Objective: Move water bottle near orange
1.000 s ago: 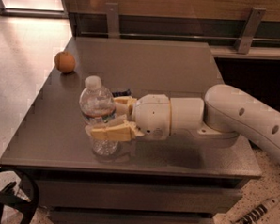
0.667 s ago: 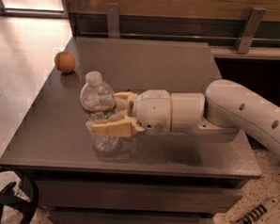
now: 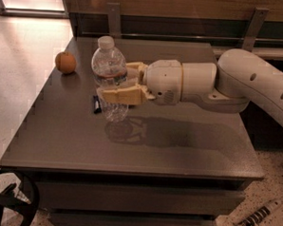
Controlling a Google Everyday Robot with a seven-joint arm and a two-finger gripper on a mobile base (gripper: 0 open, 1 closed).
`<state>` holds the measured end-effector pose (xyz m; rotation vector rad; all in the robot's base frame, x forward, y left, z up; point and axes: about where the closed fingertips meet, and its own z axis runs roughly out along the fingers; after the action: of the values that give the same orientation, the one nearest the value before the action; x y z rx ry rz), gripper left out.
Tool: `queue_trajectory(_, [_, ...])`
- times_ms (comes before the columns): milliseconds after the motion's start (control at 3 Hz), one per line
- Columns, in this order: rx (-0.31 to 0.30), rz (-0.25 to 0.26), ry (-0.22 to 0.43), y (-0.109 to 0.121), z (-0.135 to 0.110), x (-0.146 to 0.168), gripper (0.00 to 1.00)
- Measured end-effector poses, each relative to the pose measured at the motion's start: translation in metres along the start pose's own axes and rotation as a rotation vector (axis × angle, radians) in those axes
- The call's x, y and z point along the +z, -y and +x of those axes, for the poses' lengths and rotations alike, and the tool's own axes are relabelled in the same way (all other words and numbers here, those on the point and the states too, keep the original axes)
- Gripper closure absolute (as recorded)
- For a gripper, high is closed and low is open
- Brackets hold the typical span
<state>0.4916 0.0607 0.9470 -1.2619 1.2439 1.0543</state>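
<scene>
The water bottle [image 3: 110,70] is a clear ribbed bottle with a white cap and a thin red label band. My gripper [image 3: 115,81] is shut around its middle and holds it upright, lifted off the grey table [image 3: 130,138], with its shadow on the table below. The arm reaches in from the right. The orange [image 3: 65,62] sits on the table's far left corner, to the left of the bottle and apart from it.
A small flat dark wrapper [image 3: 97,104] lies on the table just left of the bottle's base. A wooden wall with metal brackets [image 3: 113,18] runs behind the table. A power strip [image 3: 255,218] lies on the floor at the lower right.
The gripper has lifted the bottle off the table and carried it back, closer to the orange. The dark wrapper now shows beside it.
</scene>
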Motion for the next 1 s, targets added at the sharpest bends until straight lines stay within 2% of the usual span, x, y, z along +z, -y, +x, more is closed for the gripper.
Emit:
queue_trajectory(667, [-0.005, 0.139, 0.026, 0.088, -0.036, -0.012, 1.0])
queue_trajectory(1000, [0.005, 0.194, 0.046, 0.135, -0.039, -0.007, 1.0])
